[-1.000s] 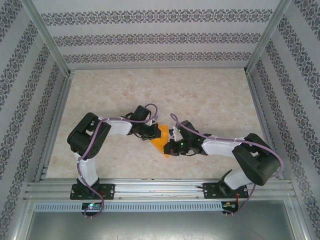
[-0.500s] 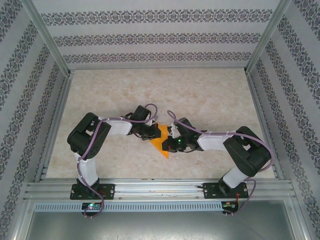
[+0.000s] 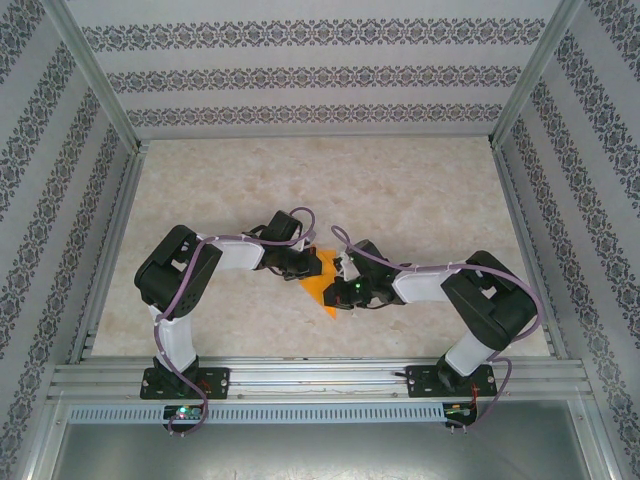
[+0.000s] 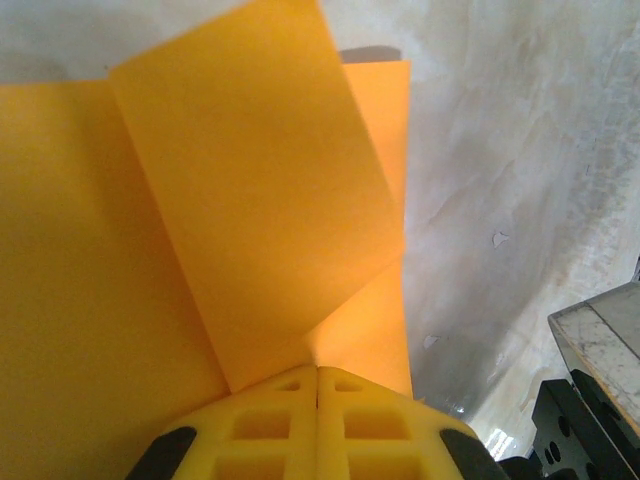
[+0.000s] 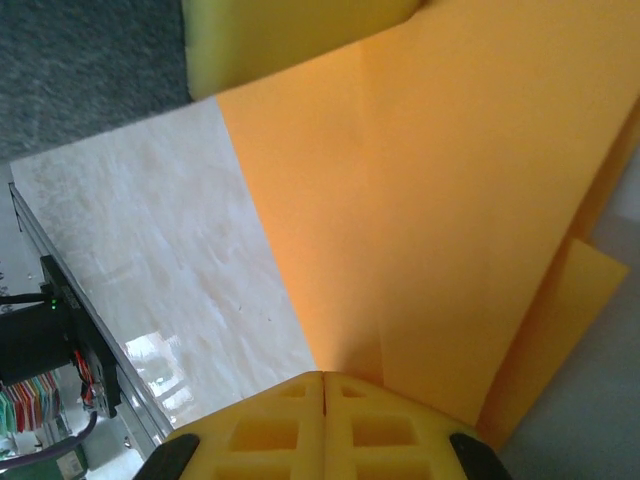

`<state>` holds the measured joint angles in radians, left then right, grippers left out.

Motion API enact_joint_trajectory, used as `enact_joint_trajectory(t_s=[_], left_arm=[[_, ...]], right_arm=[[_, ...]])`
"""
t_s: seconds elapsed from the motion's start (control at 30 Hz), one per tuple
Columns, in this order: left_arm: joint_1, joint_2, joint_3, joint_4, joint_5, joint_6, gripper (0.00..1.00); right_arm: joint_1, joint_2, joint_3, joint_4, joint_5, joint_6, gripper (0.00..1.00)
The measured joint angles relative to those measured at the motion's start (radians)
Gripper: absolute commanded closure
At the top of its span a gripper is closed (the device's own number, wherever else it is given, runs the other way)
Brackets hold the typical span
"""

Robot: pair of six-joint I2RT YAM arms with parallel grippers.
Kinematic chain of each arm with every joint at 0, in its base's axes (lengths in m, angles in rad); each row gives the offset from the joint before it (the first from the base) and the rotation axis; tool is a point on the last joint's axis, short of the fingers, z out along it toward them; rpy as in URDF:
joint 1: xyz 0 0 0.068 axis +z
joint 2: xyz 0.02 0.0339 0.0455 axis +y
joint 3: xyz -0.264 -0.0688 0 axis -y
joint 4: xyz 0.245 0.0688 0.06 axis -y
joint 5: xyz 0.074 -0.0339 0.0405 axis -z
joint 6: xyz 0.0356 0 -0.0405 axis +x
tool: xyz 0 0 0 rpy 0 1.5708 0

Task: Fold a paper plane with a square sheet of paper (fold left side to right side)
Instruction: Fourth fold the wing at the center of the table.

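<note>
Patterned walls (image 3: 300, 75) box in a marbled beige table (image 3: 420, 200). One orange sheet of paper (image 3: 322, 284), partly folded with one layer lifted, lies near the table's middle between the two grippers. The left gripper (image 4: 318, 388) is clenched on the sheet at a crease. The right gripper (image 5: 323, 390) is likewise shut, but pinches nothing and presses on the sheet's fold from the opposite side.
</note>
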<state>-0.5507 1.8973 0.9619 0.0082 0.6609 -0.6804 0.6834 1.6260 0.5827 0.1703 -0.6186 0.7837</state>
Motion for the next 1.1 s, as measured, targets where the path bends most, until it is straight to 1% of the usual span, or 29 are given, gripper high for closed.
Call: enact_joint_trajectory(t_s=[0.63, 1.1], left_arm=[[0.001, 0.000, 0.000, 0.000, 0.000, 0.000, 1.00], [0.001, 0.000, 0.000, -0.002, 0.000, 0.000, 1.00]], right_arm=[[0.022, -0.001, -0.036, 0.053, 0.006, 0.023, 1.00], [0.047, -0.038, -0.068, 0.053, 0.043, 0.026, 1.00]])
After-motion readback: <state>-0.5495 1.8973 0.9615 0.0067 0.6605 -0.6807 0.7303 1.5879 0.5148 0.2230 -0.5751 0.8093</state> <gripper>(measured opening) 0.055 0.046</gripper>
